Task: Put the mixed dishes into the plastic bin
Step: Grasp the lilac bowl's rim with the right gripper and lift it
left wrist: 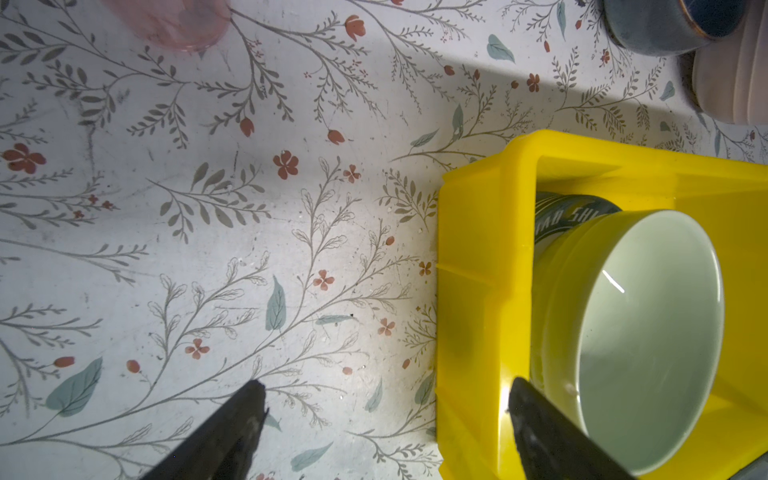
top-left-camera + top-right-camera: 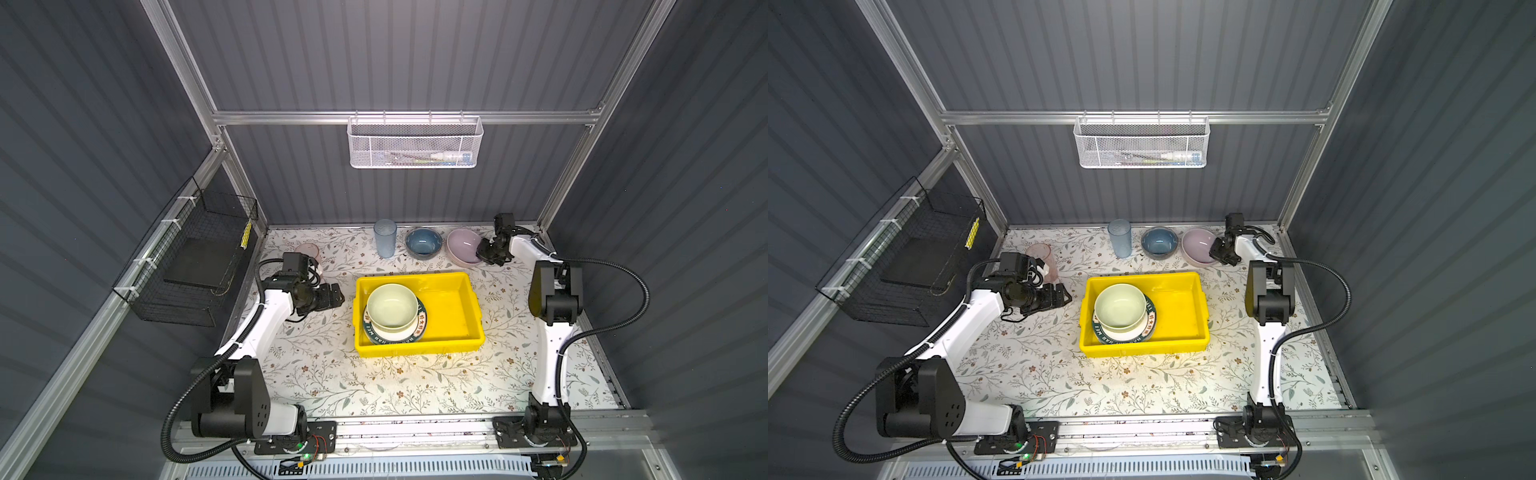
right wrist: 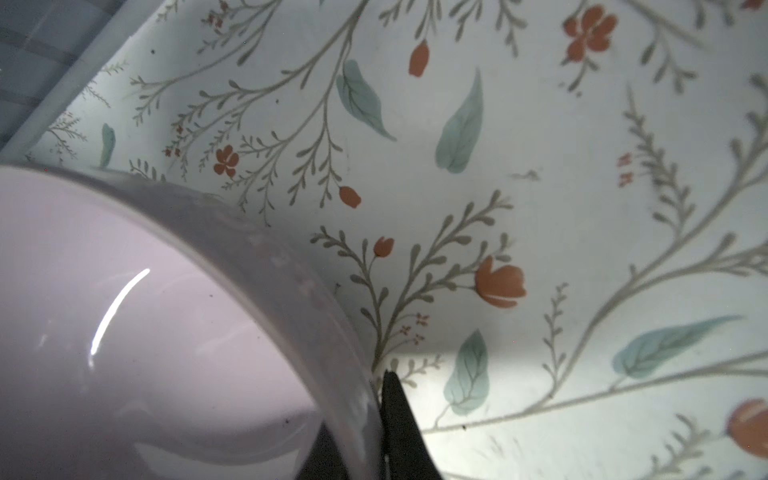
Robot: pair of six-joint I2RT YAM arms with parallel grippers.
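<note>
Top views show a pale green bowl (image 2: pixel 392 305) on round plates (image 2: pixel 420 322) inside the bright yellow plastic bin (image 2: pixel 415 276), left gripper (image 2: pixel 338 297) spread beside it; outside the bin wait a blue glazed bowl (image 2: pixel 423 242), blue translucent tumbler (image 2: pixel 385 239), pink translucent tumbler (image 2: pixel 307 249) and the lilac bowl (image 2: pixel 462 245) pinched by the right gripper (image 2: pixel 481 250)

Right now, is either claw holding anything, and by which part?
The right claw pinches the lilac bowl by its rim. The left claw is open, holding nothing.

green-rimmed plate (image 2: pixel 392 340), rim lettering "HAN MEI"
</note>
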